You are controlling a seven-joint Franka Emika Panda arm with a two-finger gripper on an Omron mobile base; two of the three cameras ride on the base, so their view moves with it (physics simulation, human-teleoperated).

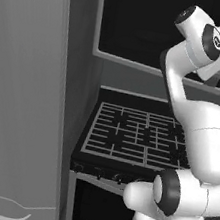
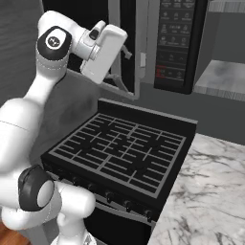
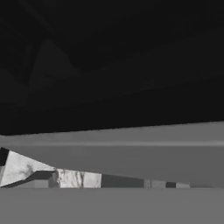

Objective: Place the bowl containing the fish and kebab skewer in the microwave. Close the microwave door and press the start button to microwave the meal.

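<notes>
One microwave [image 2: 158, 43] is mounted above the stove [image 2: 122, 153], its black button panel [image 2: 174, 40] facing out on the right. Its door [image 1: 161, 27], a black glass panel in a thin grey frame, stands partly open, swung out at an angle from the front; the cavity and any contents are hidden behind the dark glass. The arm rises from the base, bends at the elbow and reaches up, the white hand [image 2: 103, 52] raised against the door's lower right area near the grey handle edge [image 2: 142, 48]. The fingers are concealed behind the hand, so whether they are released or clenched cannot be told. One marble tabletop [image 2: 210, 191] adjoins the stove; one tall grey fridge door [image 1: 21, 92] stands at left.
</notes>
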